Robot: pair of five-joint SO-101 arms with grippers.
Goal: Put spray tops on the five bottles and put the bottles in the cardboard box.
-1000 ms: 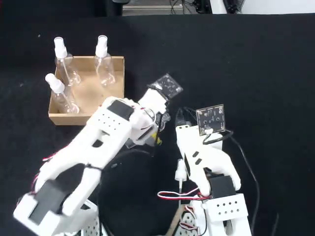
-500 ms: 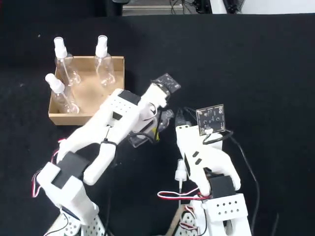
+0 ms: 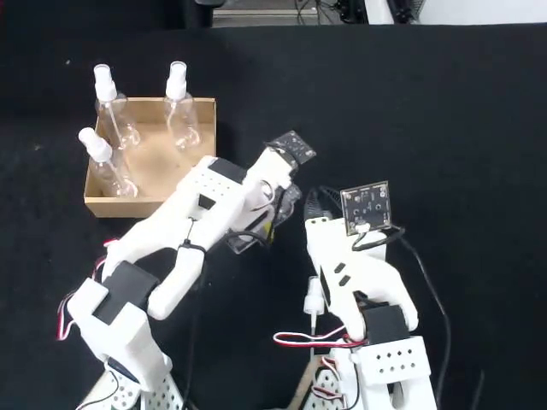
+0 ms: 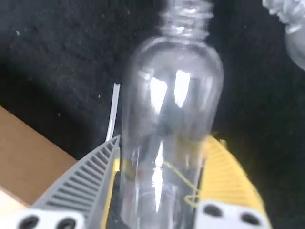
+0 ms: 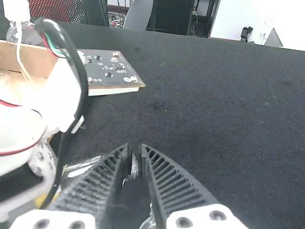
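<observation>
Clamps an uncapped clear bottle [image 4: 171, 95] in the left gripper [image 4: 162, 148], arm stretched diagonally, near the cardboard box's [image 3: 120, 205] corner. Holds the right gripper [image 5: 136, 152] nearly closed, just beside the bottle. Offers wide black table [image 3: 444, 128] beyond both arms.

Nothing here I can read. The circuit board [image 5: 107, 71] on my left wrist carries some tiny marks, too small to make out, and it's the same story on the board [image 3: 366, 205] on my right wrist.
</observation>
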